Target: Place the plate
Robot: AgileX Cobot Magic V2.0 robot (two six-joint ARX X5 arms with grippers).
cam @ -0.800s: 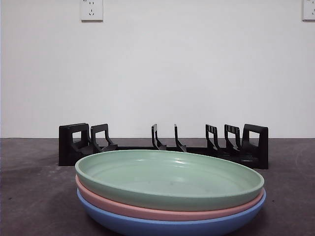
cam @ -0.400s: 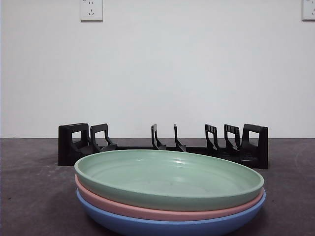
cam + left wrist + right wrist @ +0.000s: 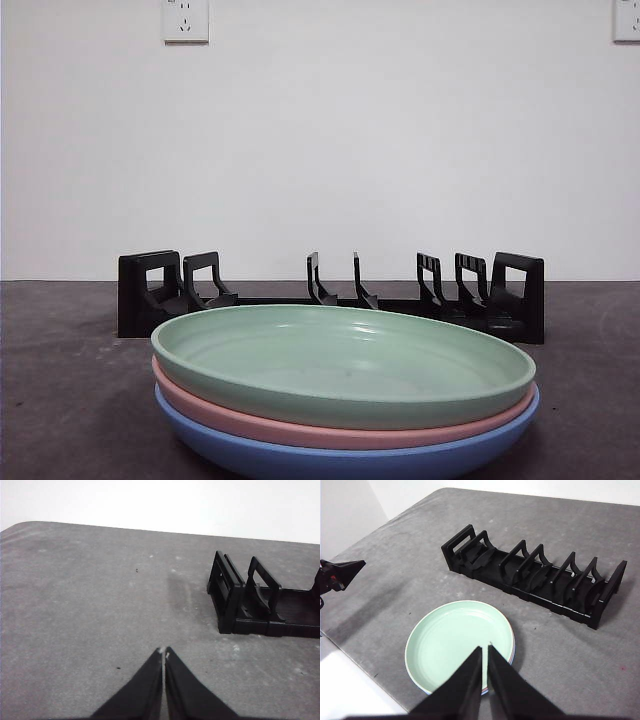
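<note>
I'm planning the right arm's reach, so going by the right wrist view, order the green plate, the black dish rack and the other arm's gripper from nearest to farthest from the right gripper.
1. Green plate, right under the right gripper.
2. Black dish rack, beyond the plate.
3. Left gripper, off to the side near the table edge.

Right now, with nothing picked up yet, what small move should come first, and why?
Probably open the right pincer and lower it to the green plate's rim. That plate tops the pink plate and blue plate, the rack behind holds nothing, and the right pincer hangs shut high above the table, while the left pincer, also shut, sits off beside the rack.
</note>
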